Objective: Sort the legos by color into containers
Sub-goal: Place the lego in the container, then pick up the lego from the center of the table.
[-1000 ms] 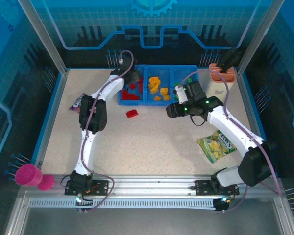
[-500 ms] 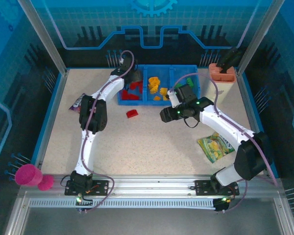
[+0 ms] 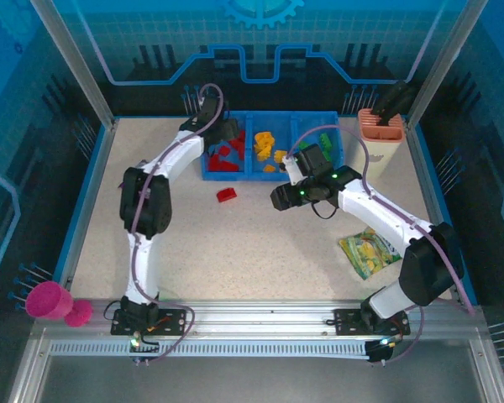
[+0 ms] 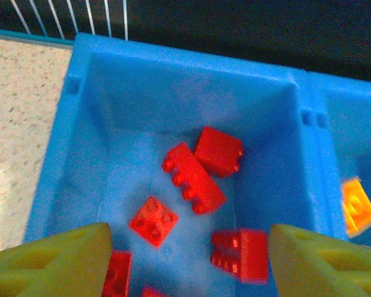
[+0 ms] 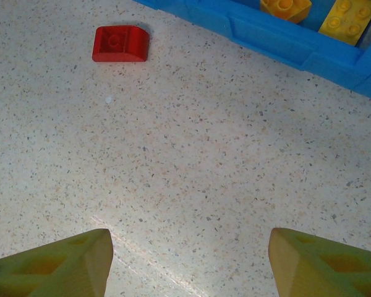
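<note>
Nearest, at the table's left front corner, a pink plastic cup (image 3: 44, 299) lies on its side; to the right, a crinkly green-and-yellow snack packet (image 3: 370, 252) lies beside the right arm. Mid-table, the right gripper (image 5: 188, 260) hangs with its jaws apart and nothing between them, over bare speckled table. The loose red brick (image 5: 120, 43) lies ahead and to its left, with nothing in the way. Beyond lies the shallow blue plastic bin (image 3: 235, 175), with red bricks (image 4: 195, 176) in its left compartment, orange-yellow bricks (image 3: 269, 149) in the middle and green bricks (image 3: 326, 138) on the right. The left gripper (image 4: 185, 260) hovers above the red compartment, spread and empty. A beige holder with an orange top (image 3: 380, 134) stands far right.

A second ago the right gripper was slightly further right over the bare table; it has since swung nearer the loose red brick, which has not moved. The left elbow has swung leftward.
</note>
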Robot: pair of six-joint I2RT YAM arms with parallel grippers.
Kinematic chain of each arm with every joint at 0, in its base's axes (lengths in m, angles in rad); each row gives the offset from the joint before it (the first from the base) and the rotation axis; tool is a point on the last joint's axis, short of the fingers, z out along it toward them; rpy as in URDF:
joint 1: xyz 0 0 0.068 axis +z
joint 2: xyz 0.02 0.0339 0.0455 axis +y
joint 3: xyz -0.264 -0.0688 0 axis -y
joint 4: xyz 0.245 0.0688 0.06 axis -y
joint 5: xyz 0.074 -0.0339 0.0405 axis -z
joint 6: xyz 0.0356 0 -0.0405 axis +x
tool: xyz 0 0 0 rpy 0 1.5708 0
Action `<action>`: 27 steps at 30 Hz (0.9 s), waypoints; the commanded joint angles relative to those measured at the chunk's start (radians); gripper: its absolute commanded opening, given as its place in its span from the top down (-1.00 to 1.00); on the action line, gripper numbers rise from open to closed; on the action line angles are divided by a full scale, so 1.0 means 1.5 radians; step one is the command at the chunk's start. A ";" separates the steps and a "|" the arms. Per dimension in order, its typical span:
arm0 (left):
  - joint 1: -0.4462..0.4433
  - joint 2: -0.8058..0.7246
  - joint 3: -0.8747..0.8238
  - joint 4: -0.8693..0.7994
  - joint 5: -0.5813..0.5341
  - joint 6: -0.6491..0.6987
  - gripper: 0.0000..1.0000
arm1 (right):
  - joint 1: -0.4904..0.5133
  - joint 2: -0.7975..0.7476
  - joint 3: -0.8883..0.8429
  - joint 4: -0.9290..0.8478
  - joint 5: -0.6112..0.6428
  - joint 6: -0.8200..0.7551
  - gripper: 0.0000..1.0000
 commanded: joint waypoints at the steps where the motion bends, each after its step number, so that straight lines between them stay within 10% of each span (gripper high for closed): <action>1: 0.000 -0.123 -0.092 0.024 0.073 0.099 -0.41 | 0.011 -0.004 0.017 0.000 0.006 -0.007 -0.37; 12: 0.005 -0.445 -0.525 0.027 0.213 0.292 -0.59 | 0.013 -0.026 0.022 0.017 0.020 -0.060 -0.38; 27: 0.003 -0.302 -0.500 0.021 0.241 0.324 -0.58 | 0.017 0.007 0.063 -0.010 0.035 -0.044 -0.40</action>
